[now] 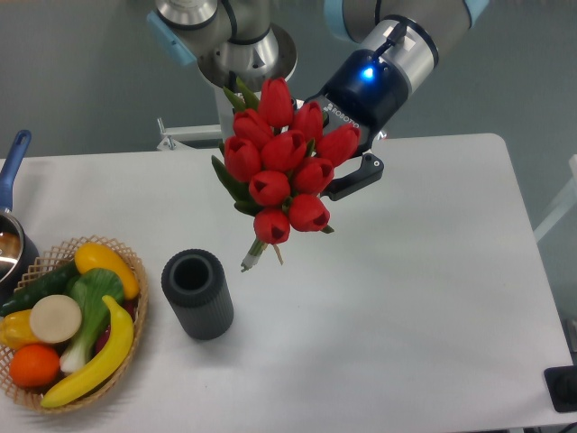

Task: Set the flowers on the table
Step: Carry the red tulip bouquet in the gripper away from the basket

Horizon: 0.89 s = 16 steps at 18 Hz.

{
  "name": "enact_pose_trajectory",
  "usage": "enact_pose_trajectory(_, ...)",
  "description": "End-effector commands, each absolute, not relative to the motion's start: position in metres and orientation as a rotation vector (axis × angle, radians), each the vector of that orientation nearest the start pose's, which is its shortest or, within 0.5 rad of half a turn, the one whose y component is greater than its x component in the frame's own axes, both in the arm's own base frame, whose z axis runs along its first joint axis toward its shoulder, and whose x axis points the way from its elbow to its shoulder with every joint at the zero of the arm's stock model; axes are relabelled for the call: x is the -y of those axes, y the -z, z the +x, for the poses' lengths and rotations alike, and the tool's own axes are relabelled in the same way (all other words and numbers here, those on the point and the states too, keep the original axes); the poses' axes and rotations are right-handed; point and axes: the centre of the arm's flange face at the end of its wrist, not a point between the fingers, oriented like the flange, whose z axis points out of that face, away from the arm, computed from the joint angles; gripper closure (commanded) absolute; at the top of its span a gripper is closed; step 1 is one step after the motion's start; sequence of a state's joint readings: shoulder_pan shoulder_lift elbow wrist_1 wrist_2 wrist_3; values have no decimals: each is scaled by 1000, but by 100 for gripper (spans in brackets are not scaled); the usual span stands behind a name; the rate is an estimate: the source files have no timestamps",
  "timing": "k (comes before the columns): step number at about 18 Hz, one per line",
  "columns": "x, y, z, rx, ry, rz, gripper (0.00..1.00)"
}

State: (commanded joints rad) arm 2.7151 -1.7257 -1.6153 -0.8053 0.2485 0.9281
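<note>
Bench (406,298) is lying bare nearest the camera, below the hand (347,176), which is gripping the flowers (284,171) aloft; their stems are angling down-left toward the dark cylinder vase (197,293), blooms pointing up.

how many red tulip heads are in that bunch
10 show in the bunch of red tulips with green leaves, held in the air above the white table: one on top, a row of three, three across the middle, three at the bottom. Others may hide behind.
</note>
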Motion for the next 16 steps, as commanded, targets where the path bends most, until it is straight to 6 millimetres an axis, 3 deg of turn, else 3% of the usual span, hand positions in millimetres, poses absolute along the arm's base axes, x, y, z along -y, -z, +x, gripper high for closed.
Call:
enact_pose_trajectory(12, -429, -522, -411, -148, 255, -1816, 58)
enact_pose_trajectory(16, -425, -513, -415, -85, 134, -1981, 58)
